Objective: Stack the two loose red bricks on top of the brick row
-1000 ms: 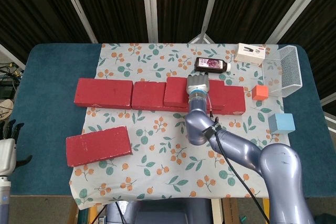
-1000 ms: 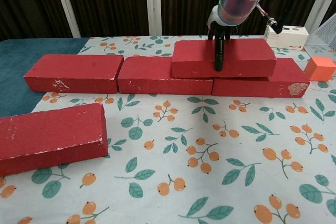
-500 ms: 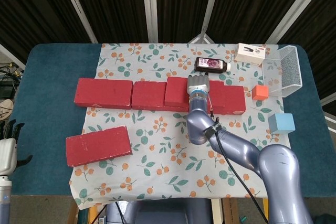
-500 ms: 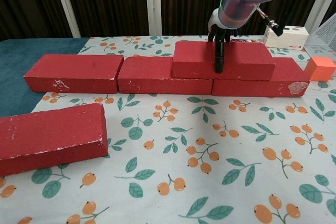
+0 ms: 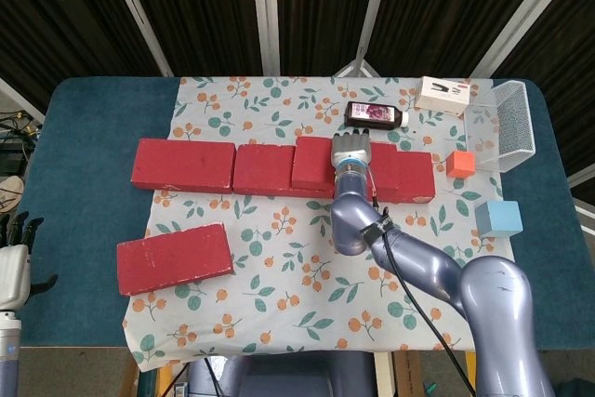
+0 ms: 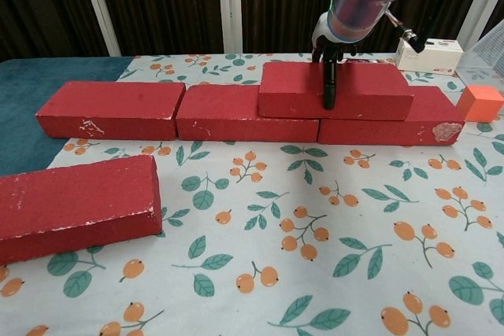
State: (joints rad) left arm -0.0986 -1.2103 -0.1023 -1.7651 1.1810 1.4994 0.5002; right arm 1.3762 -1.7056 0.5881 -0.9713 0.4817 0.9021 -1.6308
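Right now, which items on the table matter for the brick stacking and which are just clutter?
Job:
- brick row
- stacked brick, right hand gripping it
- loose brick, near left on the cloth

Lying about:
- dark bottle
- white box
- orange cube
- blue cube
- mesh basket
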